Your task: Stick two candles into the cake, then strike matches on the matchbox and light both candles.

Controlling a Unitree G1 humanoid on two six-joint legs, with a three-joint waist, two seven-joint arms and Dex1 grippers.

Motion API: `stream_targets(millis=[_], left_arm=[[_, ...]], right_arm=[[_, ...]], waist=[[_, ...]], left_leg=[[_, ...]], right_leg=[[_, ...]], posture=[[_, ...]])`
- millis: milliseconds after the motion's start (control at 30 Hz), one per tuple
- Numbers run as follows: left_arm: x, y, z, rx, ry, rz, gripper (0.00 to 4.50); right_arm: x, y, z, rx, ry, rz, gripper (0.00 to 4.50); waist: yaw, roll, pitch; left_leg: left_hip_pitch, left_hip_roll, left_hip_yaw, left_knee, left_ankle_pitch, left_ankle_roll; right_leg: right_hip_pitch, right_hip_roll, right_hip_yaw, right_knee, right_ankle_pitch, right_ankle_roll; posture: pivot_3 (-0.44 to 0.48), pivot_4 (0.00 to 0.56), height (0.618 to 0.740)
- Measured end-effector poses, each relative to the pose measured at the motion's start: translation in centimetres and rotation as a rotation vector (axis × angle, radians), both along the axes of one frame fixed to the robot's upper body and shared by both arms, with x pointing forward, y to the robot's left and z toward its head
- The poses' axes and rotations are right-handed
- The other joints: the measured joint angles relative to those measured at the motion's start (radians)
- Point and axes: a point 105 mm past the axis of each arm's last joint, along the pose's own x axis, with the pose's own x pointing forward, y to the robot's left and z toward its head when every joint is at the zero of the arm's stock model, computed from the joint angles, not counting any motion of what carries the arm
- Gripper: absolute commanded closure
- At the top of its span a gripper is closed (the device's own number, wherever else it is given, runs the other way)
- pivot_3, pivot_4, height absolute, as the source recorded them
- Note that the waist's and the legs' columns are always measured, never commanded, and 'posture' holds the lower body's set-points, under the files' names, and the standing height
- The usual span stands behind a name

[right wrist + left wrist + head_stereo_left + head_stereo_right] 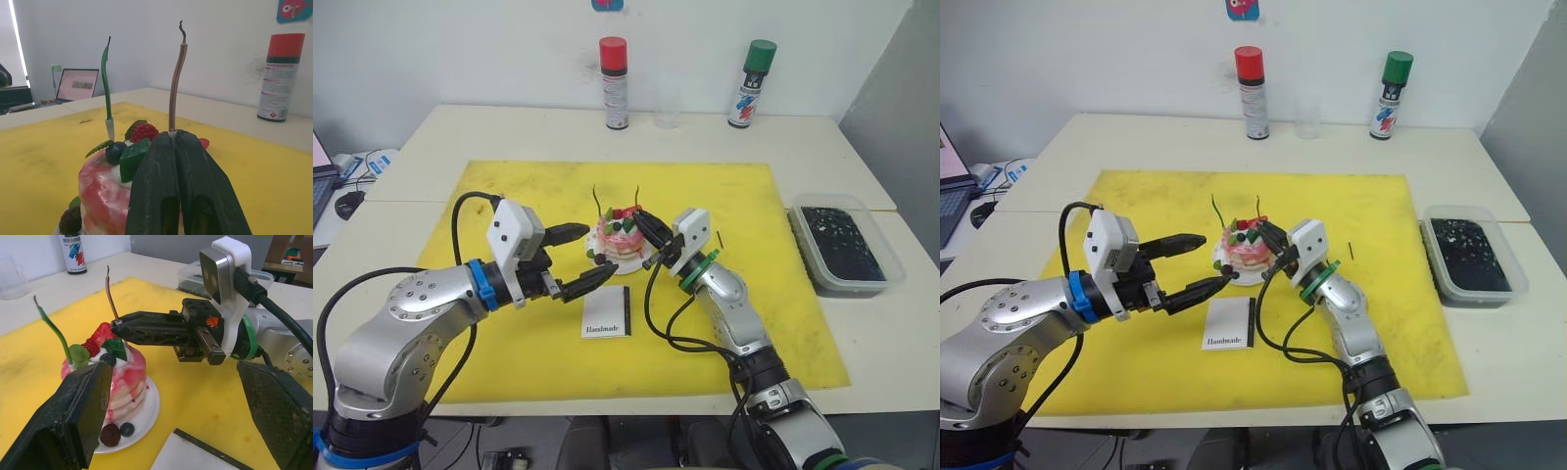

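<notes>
The pink-and-white cake sits on its small white plate in the middle of the yellow mat. A thin green candle stands upright in its top. My right gripper is shut on the base of a second, brownish candle, holding it upright over the cake beside the strawberry. My left gripper is open just left of the cake, one finger on either side of the plate's edge. The white matchbox lies flat in front of the cake. A short dark match lies right of the right gripper.
A red-capped spray can, a clear cup and a green-capped spray can stand along the table's back edge. A clear tub with dark contents sits at the right. A laptop and mouse are at the far left.
</notes>
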Motion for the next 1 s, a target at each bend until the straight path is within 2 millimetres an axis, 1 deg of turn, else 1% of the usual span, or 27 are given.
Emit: stream_targets(millis=[167, 633, 900, 1000], left_arm=[[0.08, 0.08, 0.05, 0.003, -0.01, 0.002, 0.0], [-0.06, -0.29, -0.3, 0.011, 0.001, -0.023, 0.0], [0.0, -0.36, -0.27, 0.018, -0.003, -0.024, 0.0], [-0.01, -0.42, -0.33, 0.02, -0.002, -0.026, 0.0]], right_arm=[[-0.15, 0.1, 0.6, 0.013, -0.016, 0.004, 4.46], [-0.19, 0.38, 0.89, 0.03, -0.019, 0.007, 4.46], [-0.14, 0.32, 0.71, 0.025, -0.015, 0.004, 4.46], [-0.13, 0.27, 0.29, 0.02, -0.002, 0.001, 4.46]], waist=[[0.0, 0.0, 0.0], [0.0, 0.0, 0.0], [0.0, 0.0, 0.0], [0.0, 0.0, 0.0]], left_leg=[[0.0, 0.0, 0.0, 0.0, 0.0, 0.0], [0.0, 0.0, 0.0, 0.0, 0.0, 0.0], [0.0, 0.0, 0.0, 0.0, 0.0, 0.0], [0.0, 0.0, 0.0, -0.001, 0.0, 0.0]], right_leg=[[0.0, 0.0, 0.0, 0.0, 0.0, 0.0], [0.0, 0.0, 0.0, 0.0, -0.001, -0.001], [0.0, 0.0, 0.0, 0.0, -0.001, -0.001], [0.0, 0.0, 0.0, 0.0, -0.001, -0.001]], posture=[[0.0, 0.15, 0.74], [0.0, 0.15, 0.74], [0.0, 0.15, 0.74], [0.0, 0.15, 0.74]])
